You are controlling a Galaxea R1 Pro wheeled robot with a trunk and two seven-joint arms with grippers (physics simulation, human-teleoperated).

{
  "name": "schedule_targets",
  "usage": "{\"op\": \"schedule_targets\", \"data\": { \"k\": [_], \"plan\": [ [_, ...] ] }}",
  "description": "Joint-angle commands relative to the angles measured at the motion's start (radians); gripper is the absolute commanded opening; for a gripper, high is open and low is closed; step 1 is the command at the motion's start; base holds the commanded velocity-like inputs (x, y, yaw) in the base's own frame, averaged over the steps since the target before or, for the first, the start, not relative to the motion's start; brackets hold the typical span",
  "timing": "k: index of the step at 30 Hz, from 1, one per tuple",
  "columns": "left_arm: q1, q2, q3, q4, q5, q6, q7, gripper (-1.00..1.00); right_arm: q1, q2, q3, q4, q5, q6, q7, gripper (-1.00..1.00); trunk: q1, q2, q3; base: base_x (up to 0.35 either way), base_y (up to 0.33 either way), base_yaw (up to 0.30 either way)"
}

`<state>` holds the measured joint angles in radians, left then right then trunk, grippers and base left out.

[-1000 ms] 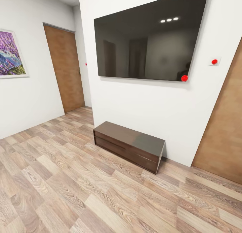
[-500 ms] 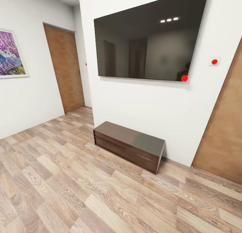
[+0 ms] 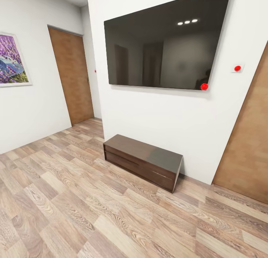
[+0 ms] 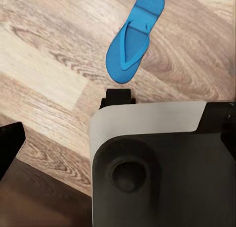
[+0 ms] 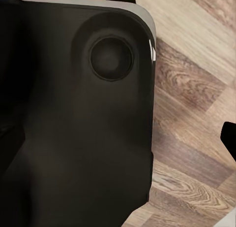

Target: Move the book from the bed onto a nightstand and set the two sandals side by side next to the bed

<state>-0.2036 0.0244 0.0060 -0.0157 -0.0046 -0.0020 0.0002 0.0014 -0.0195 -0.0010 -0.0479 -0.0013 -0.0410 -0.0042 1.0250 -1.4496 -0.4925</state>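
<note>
Sandal, bright blue flat flip-flop (image 4: 132, 42), looks light and floppy; I'd pinch its edge. End effector states: both open and empty.

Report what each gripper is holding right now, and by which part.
Nothing in either: both wrist views show the fingers open and empty. The one blue sandal in view lies on the wood floor, unheld.

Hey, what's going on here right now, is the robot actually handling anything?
Nothing is being handled. The head view faces a white wall with a large black wall-mounted screen above a long low dark brown bench on wood-plank floor. In the left wrist view, one bright blue sandal lies flat on the floor beyond the robot's body.
</note>
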Motion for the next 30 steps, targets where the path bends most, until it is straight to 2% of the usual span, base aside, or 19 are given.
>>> {"op": "schedule_targets", "data": {
  "k": [1, 16, 30],
  "plan": [
    [-0.010, 0.000, 0.001, 0.000, -0.001, 0.006, 0.000, 1.00, 0.000, 0.000, 0.000, -0.002, 0.000, -0.002, 0.000, 1.00, 0.000, 0.000, -0.001, 0.000, 0.000, 0.000],
    [-0.079, -0.006, -0.002, -0.031, -0.004, 0.115, 0.025, 1.00, 0.000, -0.002, 0.003, -0.025, 0.003, -0.004, -0.001, 1.00, 0.000, 0.000, -0.001, 0.000, 0.000, 0.000],
    [-0.089, -0.006, -0.004, -0.037, -0.001, 0.136, 0.037, 1.00, -0.006, -0.020, -0.001, -0.132, 0.003, -0.003, -0.018, 1.00, 0.000, 0.000, -0.001, 0.000, 0.000, 0.000]
  ]
}}
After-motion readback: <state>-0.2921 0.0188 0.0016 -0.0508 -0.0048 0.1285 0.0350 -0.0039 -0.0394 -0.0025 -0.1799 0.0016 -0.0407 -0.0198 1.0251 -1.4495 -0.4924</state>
